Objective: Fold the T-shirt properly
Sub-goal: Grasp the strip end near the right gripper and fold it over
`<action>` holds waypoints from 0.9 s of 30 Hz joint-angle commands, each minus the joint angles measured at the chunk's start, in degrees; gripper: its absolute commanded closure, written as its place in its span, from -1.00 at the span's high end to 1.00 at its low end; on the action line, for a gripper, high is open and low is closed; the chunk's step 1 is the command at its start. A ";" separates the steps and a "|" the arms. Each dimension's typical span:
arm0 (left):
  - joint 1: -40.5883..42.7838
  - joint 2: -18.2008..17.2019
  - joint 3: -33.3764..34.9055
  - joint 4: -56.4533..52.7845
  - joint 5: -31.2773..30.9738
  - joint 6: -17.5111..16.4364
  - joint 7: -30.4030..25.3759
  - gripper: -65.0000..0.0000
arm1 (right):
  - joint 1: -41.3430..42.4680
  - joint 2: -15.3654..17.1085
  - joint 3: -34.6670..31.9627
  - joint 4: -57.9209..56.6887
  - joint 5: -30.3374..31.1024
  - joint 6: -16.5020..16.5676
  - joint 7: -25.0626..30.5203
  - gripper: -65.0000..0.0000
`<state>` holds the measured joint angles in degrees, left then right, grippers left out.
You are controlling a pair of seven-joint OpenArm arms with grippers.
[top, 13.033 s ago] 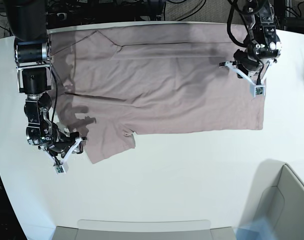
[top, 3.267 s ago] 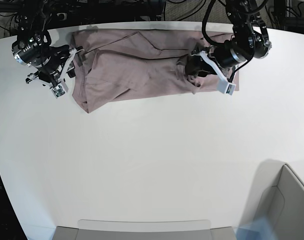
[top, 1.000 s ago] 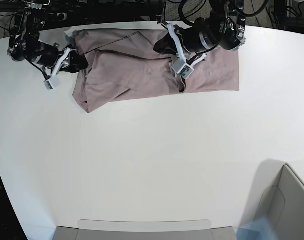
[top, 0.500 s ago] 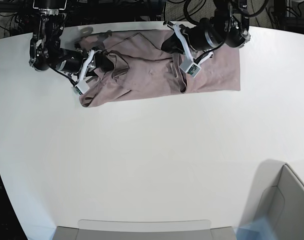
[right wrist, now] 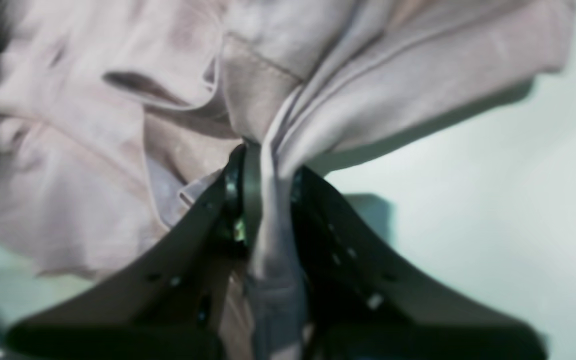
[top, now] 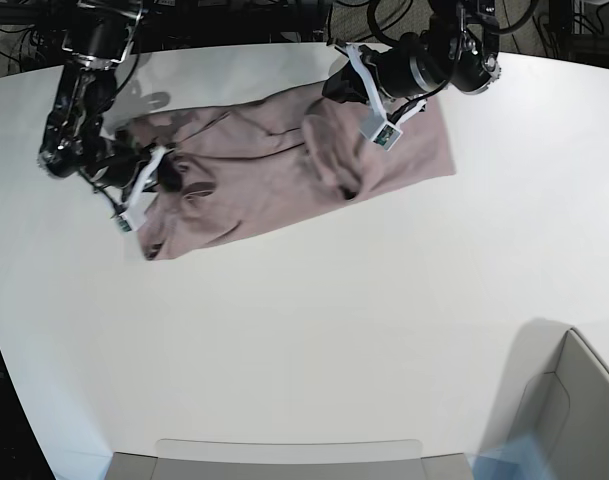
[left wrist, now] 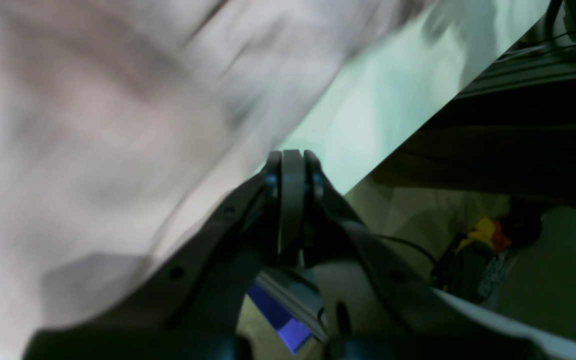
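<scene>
Base view: T-shirt point(top: 284, 170) half-folded into a long crumpled band on the far part of the white table point(top: 314, 350), long axis running slantwise, near-left to far-right of this view. Right pincer point(top: 144, 185) at the band's left end, left pincer point(top: 369, 95) at the upper edge nearer the right end. Right wrist view: right pincer point(right wrist: 260, 165) clamped on a gathered bunch of T-shirt point(right wrist: 118, 125) cloth, fabric pinched between the fingers and spilling away ahead of them. Left wrist view: left pincer point(left wrist: 290, 167) closed tight, fingertips together, no cloth visibly caught between them; blurred T-shirt point(left wrist: 93, 100) off to its left, table edge just beyond. Likely next: folding the right end along the long axis toward the gripped left end. Right arm nearer that end, and already holding it.
</scene>
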<state>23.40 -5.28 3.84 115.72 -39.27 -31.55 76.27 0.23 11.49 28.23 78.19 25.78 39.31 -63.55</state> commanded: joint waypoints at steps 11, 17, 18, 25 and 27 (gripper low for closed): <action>0.73 -2.24 -4.50 1.07 -1.39 -0.14 -0.62 -1.00 | 4.39 7.02 1.18 8.36 -16.33 0.69 -3.13 -1.00; 2.40 -2.33 -17.77 0.98 -1.39 -0.23 -0.09 -1.00 | 0.34 -0.72 -8.40 25.32 -28.46 0.69 -3.13 -1.00; 2.49 -3.03 -19.44 0.98 -1.39 -0.23 -0.09 -1.00 | -0.36 -2.39 -10.51 27.87 -31.01 0.69 -3.13 -1.00; 3.20 -7.25 -21.64 0.81 -1.39 -0.23 -0.27 -1.00 | -3.26 -10.12 -27.04 36.49 -49.30 0.69 -2.78 -1.00; 3.20 -7.25 -21.64 0.81 -1.39 -0.23 -0.45 -1.00 | -3.26 -10.83 -31.17 36.40 -52.46 0.69 -2.78 -1.00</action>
<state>26.52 -12.05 -17.63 115.74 -39.75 -31.55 76.44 -4.01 0.60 -3.33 113.65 -26.24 39.33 -66.89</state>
